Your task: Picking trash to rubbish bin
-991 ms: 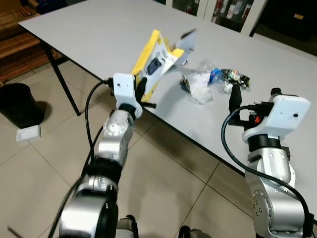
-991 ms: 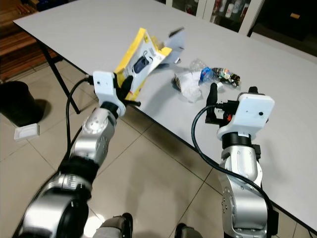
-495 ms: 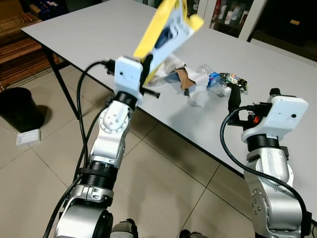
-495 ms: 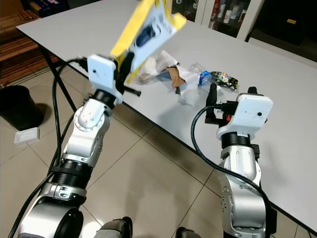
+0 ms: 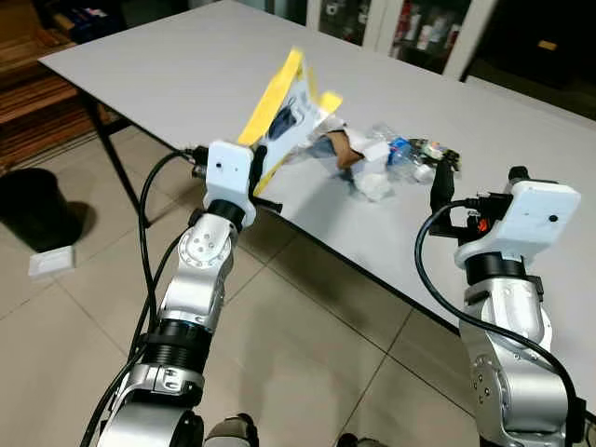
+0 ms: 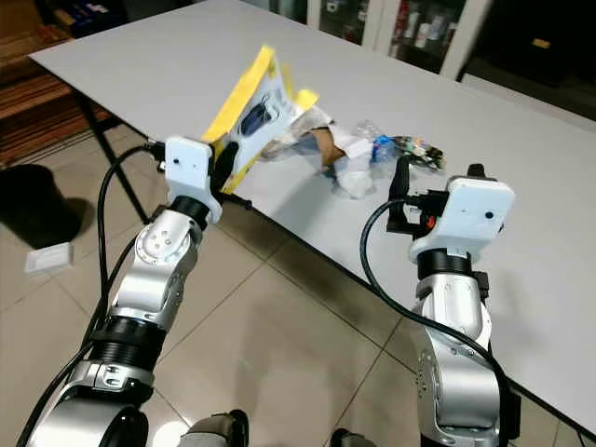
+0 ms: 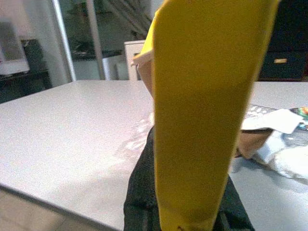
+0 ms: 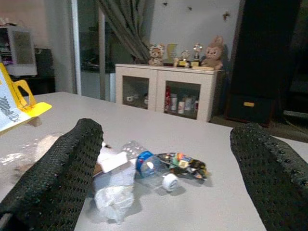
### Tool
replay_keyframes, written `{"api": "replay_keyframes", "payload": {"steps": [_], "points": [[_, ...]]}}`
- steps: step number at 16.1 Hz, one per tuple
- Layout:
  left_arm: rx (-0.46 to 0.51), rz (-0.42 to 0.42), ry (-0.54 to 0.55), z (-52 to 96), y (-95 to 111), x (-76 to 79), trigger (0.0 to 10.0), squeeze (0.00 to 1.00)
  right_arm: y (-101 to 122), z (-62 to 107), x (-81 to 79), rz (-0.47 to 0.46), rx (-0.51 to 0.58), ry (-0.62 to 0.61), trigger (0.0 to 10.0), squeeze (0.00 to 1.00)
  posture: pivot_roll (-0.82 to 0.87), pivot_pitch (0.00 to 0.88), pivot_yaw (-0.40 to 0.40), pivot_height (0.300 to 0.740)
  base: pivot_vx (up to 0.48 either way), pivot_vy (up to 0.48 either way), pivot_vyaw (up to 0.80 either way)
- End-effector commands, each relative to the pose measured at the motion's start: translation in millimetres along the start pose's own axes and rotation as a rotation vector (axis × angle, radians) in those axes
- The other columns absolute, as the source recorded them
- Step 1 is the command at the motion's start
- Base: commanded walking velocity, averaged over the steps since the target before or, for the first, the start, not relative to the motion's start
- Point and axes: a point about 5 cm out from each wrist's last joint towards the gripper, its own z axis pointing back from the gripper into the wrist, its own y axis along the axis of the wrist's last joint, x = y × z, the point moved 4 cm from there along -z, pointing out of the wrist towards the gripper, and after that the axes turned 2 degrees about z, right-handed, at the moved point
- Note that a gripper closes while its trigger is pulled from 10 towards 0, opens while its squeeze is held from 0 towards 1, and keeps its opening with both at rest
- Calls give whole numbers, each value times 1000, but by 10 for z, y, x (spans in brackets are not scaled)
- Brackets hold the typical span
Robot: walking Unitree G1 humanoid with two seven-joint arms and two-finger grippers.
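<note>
Trash sits in a loose heap (image 5: 386,166) on the grey counter (image 5: 186,65) ahead of me, near its front edge: crumpled white plastic, a torn brown cardboard scrap, a crushed clear bottle with a blue label (image 8: 149,166) and a colourful wrapper (image 8: 185,163). My left hand (image 5: 265,168) is raised above the counter's edge at about nine o'clock from the heap, its fingers clamped on a yellow and white cardboard package (image 5: 289,112), which tilts up and away over the counter. From the left wrist camera I see the package's yellow edge (image 7: 204,110) standing between the black fingers. My right hand (image 8: 168,178) hovers over the counter at about four o'clock from the heap, fingers spread wide and holding nothing. A black rubbish bin (image 5: 33,200) stands on the tiled floor (image 5: 307,326) far off at nine o'clock, a small white tray (image 5: 51,263) beside it.
</note>
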Motion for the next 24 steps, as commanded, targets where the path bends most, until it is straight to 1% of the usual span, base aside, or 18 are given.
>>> {"api": "replay_keyframes", "payload": {"steps": [1,3,4,5,6,7,8,10,12,13,14,15,17,19,20,21,23,24], "points": [[-19,5,9,37,-46,-7,2549,0,-56,16,3,-8,-23,0,10000,0,155,109,-36,740,0,0,0],[-72,13,20,110,-176,-31,4275,0,-111,34,-2,-16,-46,3,10000,0,159,112,-40,740,0,0,0],[-77,19,17,128,-184,-25,4745,0,-132,38,-3,-19,-54,4,10000,0,165,116,-43,740,0,0,0],[-81,24,17,124,-187,-25,6706,0,-141,37,-6,-20,-58,5,10000,0,167,115,-43,740,0,0,-600],[-83,26,18,122,-186,-26,6706,0,-142,36,-7,-20,-58,5,10000,0,167,115,-43,740,0,0,-600],[-83,28,20,109,-179,-30,7686,0,-143,33,-9,-24,-59,5,10000,0,168,115,-44,740,0,0,-800],[-79,33,26,64,-152,-37,7608,0,-144,21,-14,-29,-59,5,10000,0,166,112,-44,740,0,0,-800],[-80,42,28,38,-136,-26,7804,0,-140,14,-13,-27,-57,5,10000,0,157,107,-40,740,0,0,0],[-75,52,28,13,-110,-3,7412,0,-134,23,5,-23,-53,-1,10000,0,152,104,-37,740,0,0,-303],[-73,59,30,3,-101,2,7373,0,-130,26,8,-20,-49,-1,10000,0,150,104,-36,740,0,0,0],[-72,60,29,-4,-93,4,7569,0,-130,29,8,-18,-48,0,10000,0,150,103,-37,740,0,0,0],[-71,59,28,-15,-84,3,7451,0,-130,31,5,-17,-47,0,10000,0,150,103,-37,740,0,0,0],[-74,56,39,-48,-75,-50,7490,0,-119,28,-1,-16,-43,2,10000,0,150,100,-37,740,0,281,0],[-76,55,53,-76,-68,-87,7176,0,-118,18,-4,-16,-40,2,10000,0,153,95,-35,740,0,330,0],[-75,54,53,-81,-63,-89,7059,0,-117,16,-4,-16,-39,2,10000,0,153,95,-35,740,0,371,0],[-72,53,54,-90,-54,-88,7294,0,-111,15,-1,-17,-36,1,10000,0,153,95,-35,740,0,405,0],[-74,53,53,-97,-60,-88,6941,0,-111,13,-3,-17,-36,0,10000,0,153,92,-33,740,0,426,0],[-76,52,52,-103,-62,-88,7098,0,-111,11,-5,-18,-35,-1,10000,0,153,92,-31,740,0,480,0]]}}
